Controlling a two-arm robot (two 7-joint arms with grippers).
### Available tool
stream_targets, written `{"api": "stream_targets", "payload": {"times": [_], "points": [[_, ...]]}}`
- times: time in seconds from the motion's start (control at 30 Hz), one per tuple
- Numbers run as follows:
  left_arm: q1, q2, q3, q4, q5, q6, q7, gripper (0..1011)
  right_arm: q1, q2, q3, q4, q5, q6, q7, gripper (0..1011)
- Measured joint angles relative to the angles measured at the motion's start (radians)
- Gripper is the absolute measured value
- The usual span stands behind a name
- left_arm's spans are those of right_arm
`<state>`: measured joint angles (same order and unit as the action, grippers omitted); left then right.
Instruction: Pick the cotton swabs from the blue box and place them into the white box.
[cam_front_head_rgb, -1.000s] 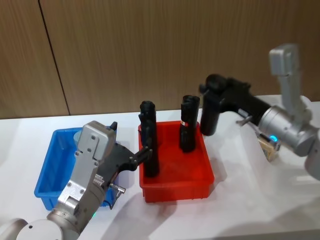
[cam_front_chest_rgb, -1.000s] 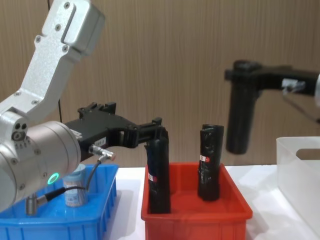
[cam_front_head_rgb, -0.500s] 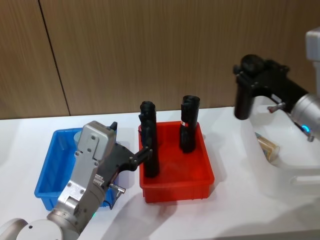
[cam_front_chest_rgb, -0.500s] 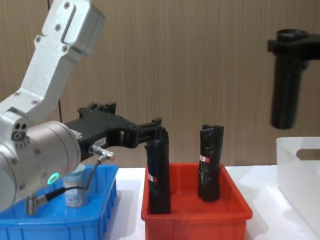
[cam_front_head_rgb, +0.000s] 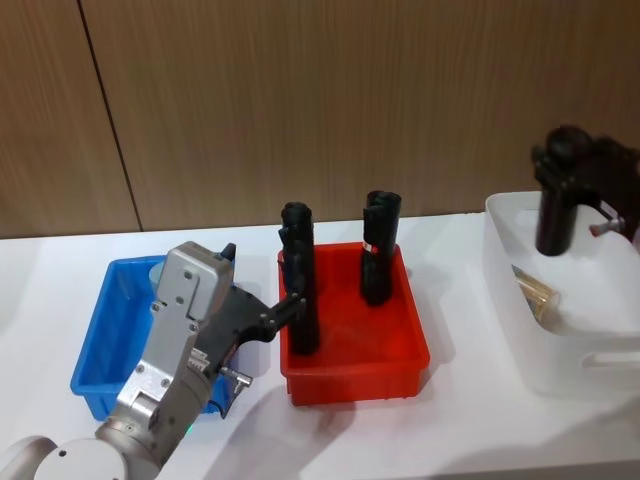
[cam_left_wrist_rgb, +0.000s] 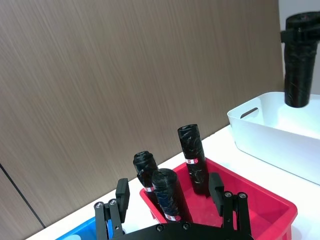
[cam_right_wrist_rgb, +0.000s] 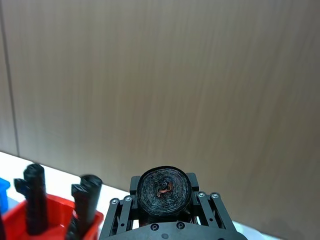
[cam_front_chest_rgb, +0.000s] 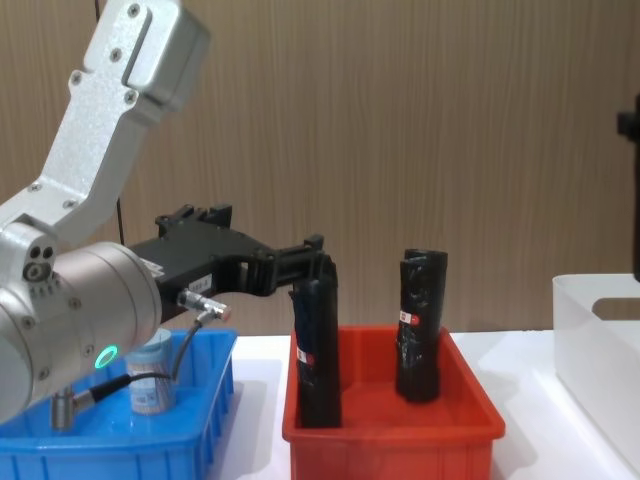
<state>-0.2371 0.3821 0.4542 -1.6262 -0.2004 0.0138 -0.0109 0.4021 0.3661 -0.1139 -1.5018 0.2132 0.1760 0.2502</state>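
Note:
My right gripper (cam_front_head_rgb: 562, 160) is shut on a tall black roll (cam_front_head_rgb: 553, 215) and holds it upright over the white box (cam_front_head_rgb: 600, 355) at the right. The roll's end (cam_right_wrist_rgb: 164, 188) sits between the fingers in the right wrist view. A clear pack with yellow-brown contents lies inside the white box. A jar of cotton swabs (cam_front_chest_rgb: 150, 373) stands at the back of the blue box (cam_front_chest_rgb: 110, 445) on the left. My left gripper (cam_front_head_rgb: 291, 302) is open, reaching over the red bin (cam_front_head_rgb: 352, 365) with its fingers (cam_left_wrist_rgb: 122, 192) either side of a black roll (cam_left_wrist_rgb: 167, 192).
Three black rolls stand upright in the red bin (cam_front_chest_rgb: 390, 432), which lies between the blue box and the white box. A wooden wall runs close behind the white table. The left arm's large body hangs over the near side of the blue box.
My right gripper has carried the black roll to the right, from above the red bin's back corner to above the white box. The left arm has not moved.

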Motion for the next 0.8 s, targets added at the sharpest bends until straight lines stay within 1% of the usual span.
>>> {"api": "stream_targets", "payload": {"times": [0.27,0.6,0.73,0.8], "points": [[0.000,0.000,0.000,0.000,0.000,0.000,0.000,1004,-0.006,0.013,0.013,0.046,0.002,0.016,-0.012,533],[0.000,0.000,0.000,0.000,0.000,0.000,0.000,1004,-0.002,0.017,0.020,0.125,0.018,0.019,-0.005,533],[0.000,0.000,0.000,0.000,0.000,0.000,0.000,1004,0.001,0.017,0.021,0.145,0.024,0.018,-0.001,534],[0.000,0.000,0.000,0.000,0.000,0.000,0.000,1004,0.003,0.018,0.022,0.157,0.027,0.016,0.002,589]]}}
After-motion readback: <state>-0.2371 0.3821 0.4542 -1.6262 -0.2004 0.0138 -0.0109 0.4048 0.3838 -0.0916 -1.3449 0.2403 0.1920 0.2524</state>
